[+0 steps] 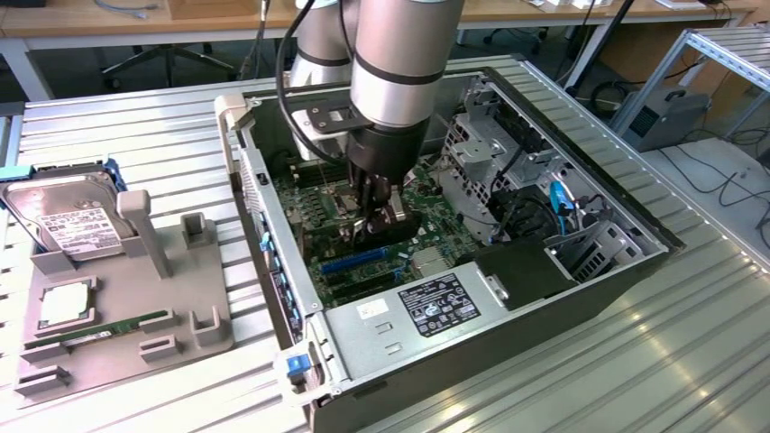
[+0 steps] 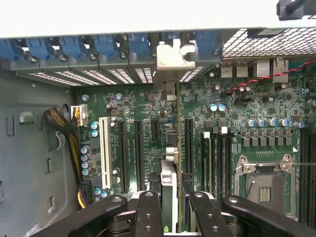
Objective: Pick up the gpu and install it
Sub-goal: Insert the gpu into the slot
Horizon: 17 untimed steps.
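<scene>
The pincer (image 2: 170, 207) pinches the gpu (image 2: 169, 163) edge-on above the motherboard (image 2: 237, 128); its lower edge is hidden inside the computer case (image 1: 481, 352).

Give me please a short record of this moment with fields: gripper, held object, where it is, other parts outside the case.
gripper: the gripper is lowered into the open computer case, its fingers closed on the gpu
held object: the gpu, held edge-on, its silver end bracket at the case's rear slot row
where it is: over the motherboard, in line with the black expansion slots; whether it is fully seated cannot be told
outside the case: hard drive and RAM stick on the grey holder, at the exterior view's left
</scene>
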Tool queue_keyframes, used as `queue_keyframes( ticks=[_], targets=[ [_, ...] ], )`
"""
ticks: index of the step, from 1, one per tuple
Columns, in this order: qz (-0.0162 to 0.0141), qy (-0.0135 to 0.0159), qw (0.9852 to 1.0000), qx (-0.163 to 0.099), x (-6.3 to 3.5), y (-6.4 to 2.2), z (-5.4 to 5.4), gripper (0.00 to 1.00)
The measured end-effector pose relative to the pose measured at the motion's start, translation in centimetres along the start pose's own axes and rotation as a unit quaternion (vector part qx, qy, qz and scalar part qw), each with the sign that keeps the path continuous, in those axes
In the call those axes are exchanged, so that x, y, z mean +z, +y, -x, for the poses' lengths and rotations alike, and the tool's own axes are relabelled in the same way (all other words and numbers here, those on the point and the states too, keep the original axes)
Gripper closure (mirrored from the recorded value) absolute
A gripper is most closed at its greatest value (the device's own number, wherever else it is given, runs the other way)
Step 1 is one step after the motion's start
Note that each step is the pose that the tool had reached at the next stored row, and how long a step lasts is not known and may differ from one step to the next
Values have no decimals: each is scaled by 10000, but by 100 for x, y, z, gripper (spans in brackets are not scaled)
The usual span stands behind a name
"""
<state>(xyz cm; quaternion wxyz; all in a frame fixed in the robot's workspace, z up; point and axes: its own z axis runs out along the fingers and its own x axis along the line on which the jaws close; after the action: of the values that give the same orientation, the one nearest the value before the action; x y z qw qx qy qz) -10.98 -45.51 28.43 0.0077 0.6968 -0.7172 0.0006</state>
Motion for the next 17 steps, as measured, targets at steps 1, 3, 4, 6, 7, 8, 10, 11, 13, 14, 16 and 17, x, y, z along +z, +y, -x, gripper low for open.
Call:
queue_keyframes(
  ticks=[1,3,4,6,7,8,10,11,13,14,16,17],
  targets=[
    [0,0,10000,-9,1,0,1,73],
    [-1,-1,10000,-28,3,0,3,73],
    [-1,-1,10000,-38,4,0,4,73],
    [-1,1,10000,-71,4,0,9,73],
    [-1,0,10000,-84,4,1,14,73],
    [-1,0,10000,-90,4,1,18,73],
    [-1,1,10000,-91,4,0,21,73],
    [-1,1,10000,-91,5,0,21,73],
    [-1,0,10000,-91,13,6,21,73],
    [-2,-1,10000,-92,21,10,21,73],
    [-1,1,10000,-92,39,25,24,73],
    [-2,0,10000,-92,49,26,35,73]
  ],
)
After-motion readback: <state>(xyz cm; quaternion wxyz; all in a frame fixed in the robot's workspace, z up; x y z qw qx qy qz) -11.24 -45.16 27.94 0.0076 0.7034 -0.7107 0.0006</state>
